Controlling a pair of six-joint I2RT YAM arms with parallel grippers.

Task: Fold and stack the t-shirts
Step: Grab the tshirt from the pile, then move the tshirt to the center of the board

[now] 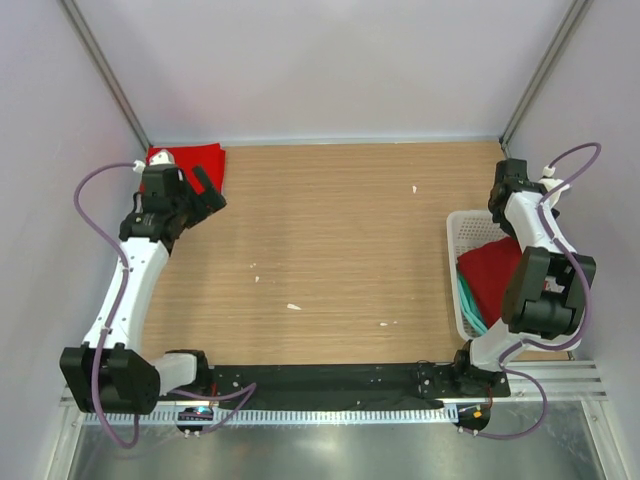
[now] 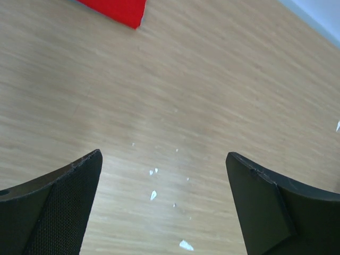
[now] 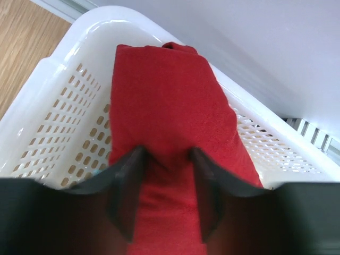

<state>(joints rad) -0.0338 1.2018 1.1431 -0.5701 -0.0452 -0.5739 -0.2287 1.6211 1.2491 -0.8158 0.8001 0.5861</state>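
Dark red cloth t-shirt (image 3: 164,95) lies bunched inside the white perforated plastic basket (image 3: 64,106), filling most of it and rising toward the basket's far rim. The right gripper (image 3: 167,151) reaches down into the basket, and its two black fingers (image 3: 127,186) are closing in on a raised ridge of this shirt, with the cloth not yet pinched between them. In the overhead view a strip of teal cloth (image 1: 467,300) shows in the basket beside the dark red shirt, on the side toward the table's middle.

The basket stands on the light wooden table (image 1: 350,230). Well apart from the basket, across the full width of the table in the opposite far corner, a bright red folded t-shirt (image 1: 190,158) lies flat on the wood.

The left gripper (image 2: 163,156) hovers just on the basket side of that folded shirt. Its jaws stand wide apart with nothing between them, only bare wood below. The wrist view catches just one corner of the bright red shirt past the fingertips.

Small white scraps (image 2: 153,195) are scattered over the wood between the basket and the folded shirt.
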